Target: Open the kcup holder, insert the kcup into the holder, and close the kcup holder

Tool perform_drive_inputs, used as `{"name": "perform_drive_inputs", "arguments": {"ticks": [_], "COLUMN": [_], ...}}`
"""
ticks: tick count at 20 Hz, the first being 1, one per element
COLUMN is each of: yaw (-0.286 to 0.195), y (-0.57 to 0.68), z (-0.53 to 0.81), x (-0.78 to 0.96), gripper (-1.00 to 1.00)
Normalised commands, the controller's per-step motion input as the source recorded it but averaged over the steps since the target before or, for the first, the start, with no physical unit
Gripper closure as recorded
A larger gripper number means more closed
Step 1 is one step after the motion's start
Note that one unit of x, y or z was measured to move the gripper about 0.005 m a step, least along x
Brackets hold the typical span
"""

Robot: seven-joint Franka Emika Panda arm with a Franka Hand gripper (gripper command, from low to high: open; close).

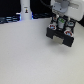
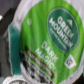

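Green-lidded kcup [image 2: 52, 37] sits gripped in the claw [image 1: 60, 26] over the black kcup holder [image 1: 61, 38]; insertion and closing seemingly remain.

Both views low-res & soft; exterior bright w/ washed-out white table [image 1: 25, 55], wrist close-up blurred, out of focus.

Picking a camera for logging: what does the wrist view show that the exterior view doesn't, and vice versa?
Only the wrist view: the kcup close up, its green lid printed "Green Mountain" and "Dark Magic".

Only the exterior view: the whole layout, with the gripper over the black kcup holder on the white table, and a tall white post toward the exterior view's left.

Both: the kcup area at the gripper, though in the exterior view the kcup is small and blurry. The exterior view shows the gripper shut on the kcup.
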Motion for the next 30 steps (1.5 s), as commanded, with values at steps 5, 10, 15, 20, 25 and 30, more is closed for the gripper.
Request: {"name": "perform_drive_inputs", "arguments": {"ticks": [5, 10, 15, 20, 25, 30], "yaw": [0.033, 0.034, 0.075, 0.07, 0.054, 0.033], "y": [0.17, 0.15, -0.02, -0.14, -0.35, -0.43], "z": [-0.05, 0.02, 0.33, 0.55, 0.54, 0.38], "x": [0.06, 0.1, 0.22, 0.31, 0.46, 0.58], "gripper": [1.0, -1.0, -1.0, -1.0, -1.0, -1.0]}}
